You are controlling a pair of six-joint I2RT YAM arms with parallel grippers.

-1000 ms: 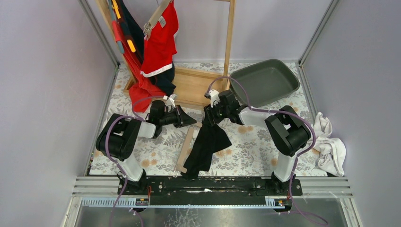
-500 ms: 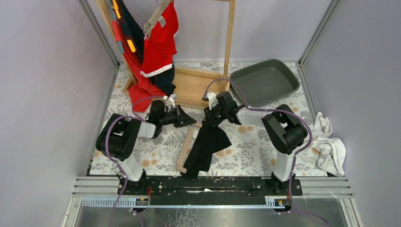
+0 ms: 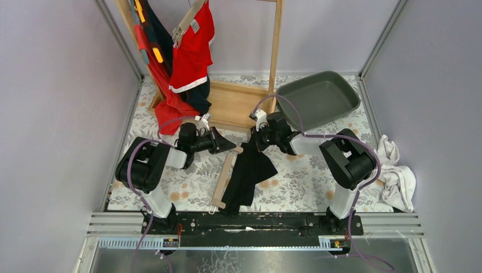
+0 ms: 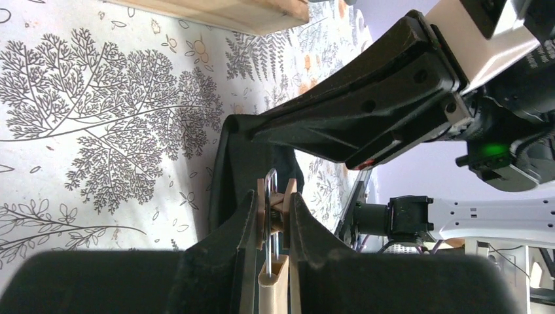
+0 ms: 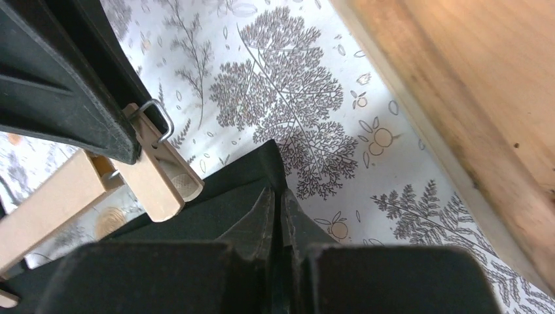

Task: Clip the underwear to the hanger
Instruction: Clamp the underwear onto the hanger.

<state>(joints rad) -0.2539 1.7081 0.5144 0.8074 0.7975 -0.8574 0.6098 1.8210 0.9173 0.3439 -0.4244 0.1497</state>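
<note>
**Both grippers clamped at the hanger's clip**

You have the left gripper pinched on the clip at the upper end of the wooden hanger. Its fingers squeeze the clip's two wooden halves from either side. Your right gripper is closed on a corner of the black underwear, just beside that clip. In the top view the hanger lies flat at the centre of the frame on the floral table cover. The underwear is draped along its right side, down toward the lower centre. A grey tray sits upper right, and a white cloth lies at the right edge.
</note>
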